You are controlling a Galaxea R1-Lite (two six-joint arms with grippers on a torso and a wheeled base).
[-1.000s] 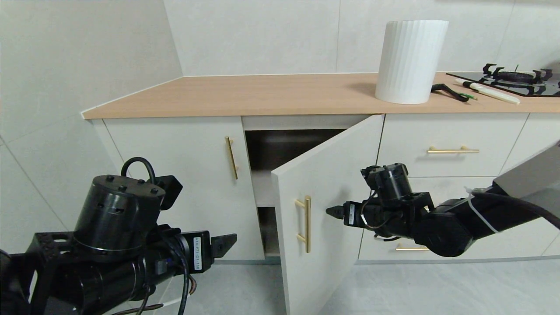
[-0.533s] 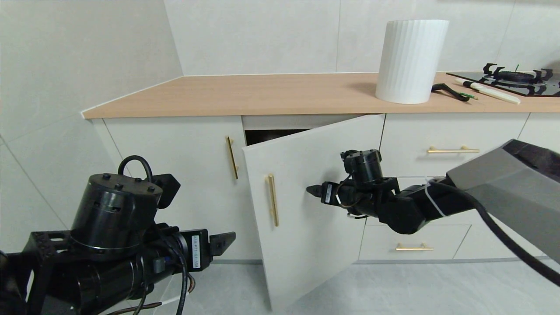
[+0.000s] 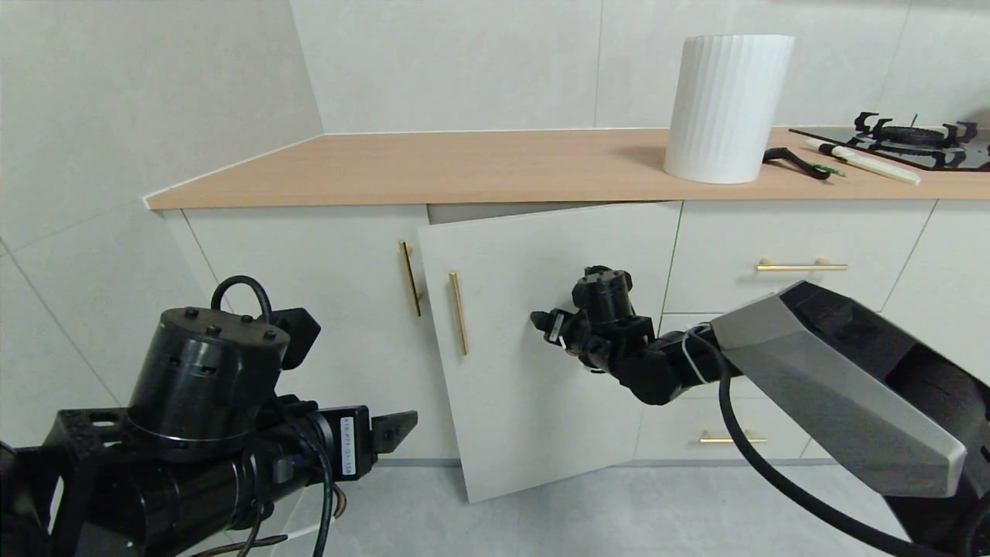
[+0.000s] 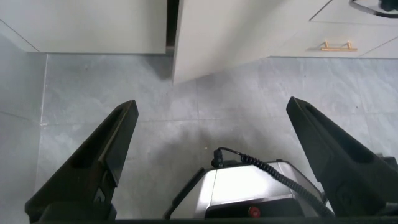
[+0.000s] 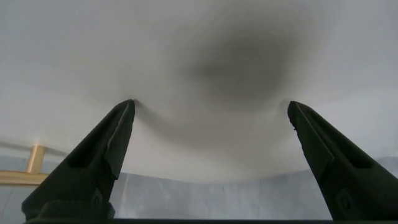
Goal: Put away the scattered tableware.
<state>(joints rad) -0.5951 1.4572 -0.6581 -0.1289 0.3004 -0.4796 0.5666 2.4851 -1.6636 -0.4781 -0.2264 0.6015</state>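
The right gripper (image 3: 540,319) has its fingers spread apart, both tips touching the white cabinet door (image 3: 534,402) at mid-height. Just to its left on the door is the upright gold handle (image 3: 459,312). The door stands slightly ajar, a thin dark gap showing above it under the desk (image 3: 433,166). Well above and to the right of this gripper, on the desk, stands a white ribbed container (image 3: 727,108); the tableware lies just beyond it, a black utensil (image 3: 795,162) and a white utensil (image 3: 866,165), beside the stove (image 3: 913,143). The left gripper (image 4: 211,112), fingers also apart and holding nothing, hangs low above the grey floor (image 4: 186,124), well left of the door
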